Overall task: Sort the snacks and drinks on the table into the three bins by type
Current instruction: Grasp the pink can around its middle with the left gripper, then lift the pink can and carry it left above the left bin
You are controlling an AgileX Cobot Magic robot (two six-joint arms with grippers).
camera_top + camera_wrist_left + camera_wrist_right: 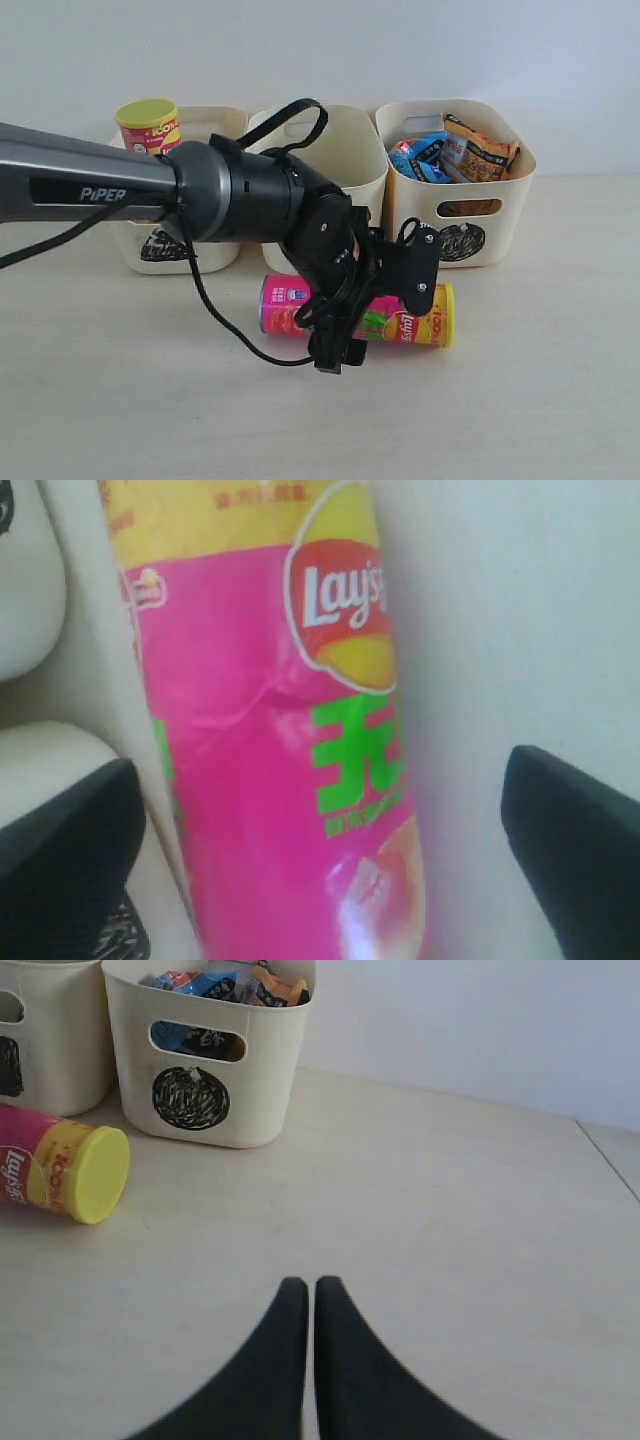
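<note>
Pink Lay's tube (285,305) is seen lying on its side on the bench (540,400), just in front of the middle bin (350,150), w/ its yellow-lidded end twd the right bin (500,215). L gripper (372,305) is positioned over the tube. In the L wrist view its jaws are spread wide, one finger (60,860) set either side of the tube (270,730), w/ bench visible in the gap on one side; nothing is gripped. R gripper (310,1295) is held above the bench, jaws pressed together, nothing betw. them; the tube (40,1165) is seen well apart from it. Yellow-red tube (148,125) is stood upright in the left bin (215,120). Blue bag (420,155) and orange bag (480,150) are packed in the right bin, which is marked w/ a scribbled circle (460,240). Middle bin's contents can't be made out.
</note>
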